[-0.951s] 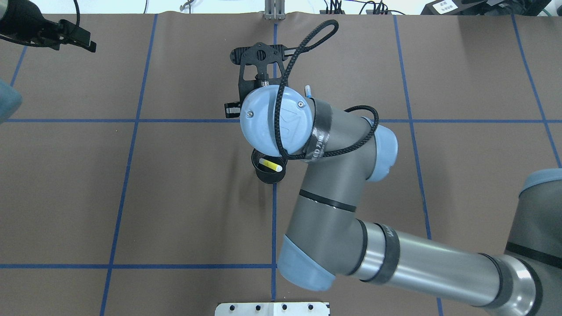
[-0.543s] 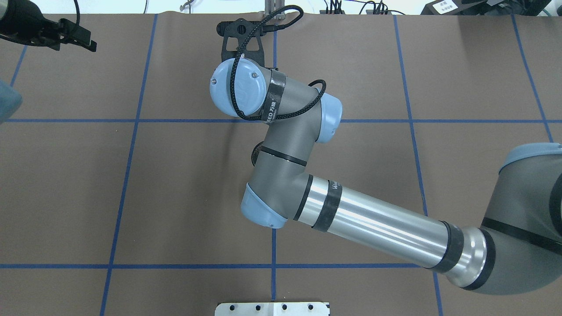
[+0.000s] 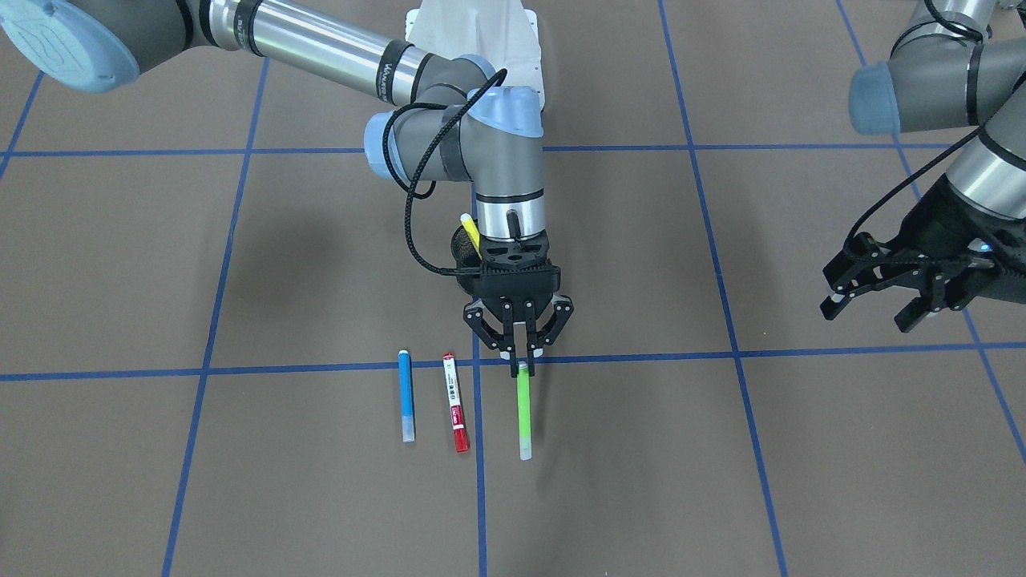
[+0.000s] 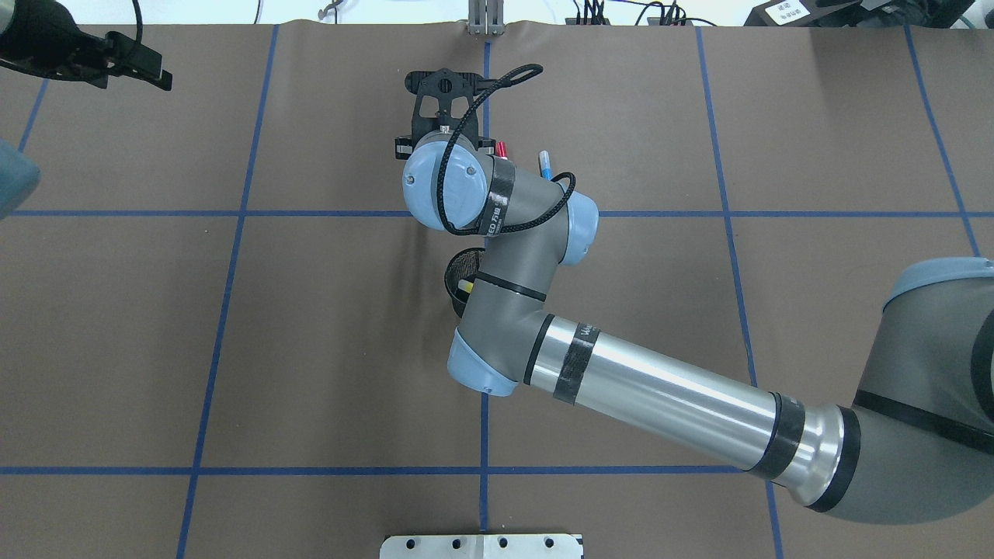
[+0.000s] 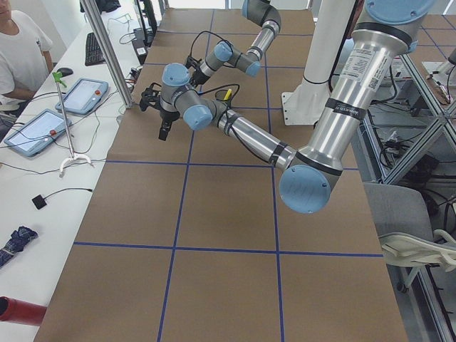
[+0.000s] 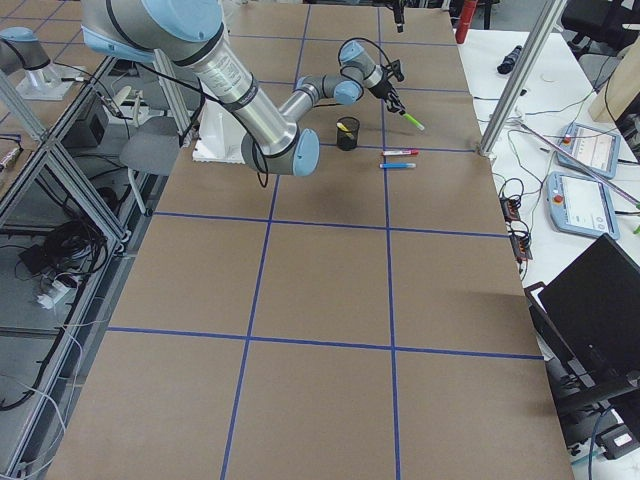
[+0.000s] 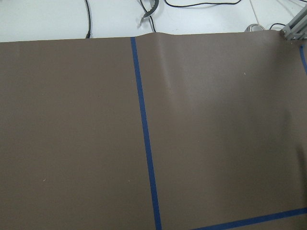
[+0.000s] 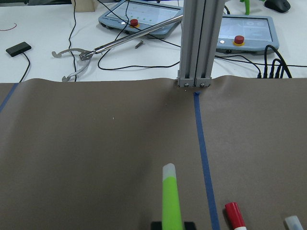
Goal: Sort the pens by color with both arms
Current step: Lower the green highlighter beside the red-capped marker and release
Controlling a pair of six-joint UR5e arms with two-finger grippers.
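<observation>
In the front-facing view my right gripper (image 3: 519, 355) is shut on one end of the lime green pen (image 3: 523, 409), which points away from the robot's base. The right wrist view shows that green pen (image 8: 170, 201) sticking out from between the fingers. On the brown table lie the red-and-white pen (image 3: 455, 403) and the blue pen (image 3: 407, 397), side by side to the view's left of the green one. A yellow pen (image 3: 469, 232) stands in the black mesh cup (image 4: 458, 273). My left gripper (image 3: 870, 312) hangs open and empty, far off at the table's side.
Blue tape lines (image 7: 144, 143) divide the brown table cover into squares. An aluminium post (image 8: 194, 43) stands at the far edge, with tablets (image 8: 139, 14) and cables on the white bench behind it. A person sits at that bench (image 5: 18, 43).
My right arm's wrist swung toward the far edge and to the left, then came back a little. The red pen's tip now shows beside it. The left gripper stayed put.
</observation>
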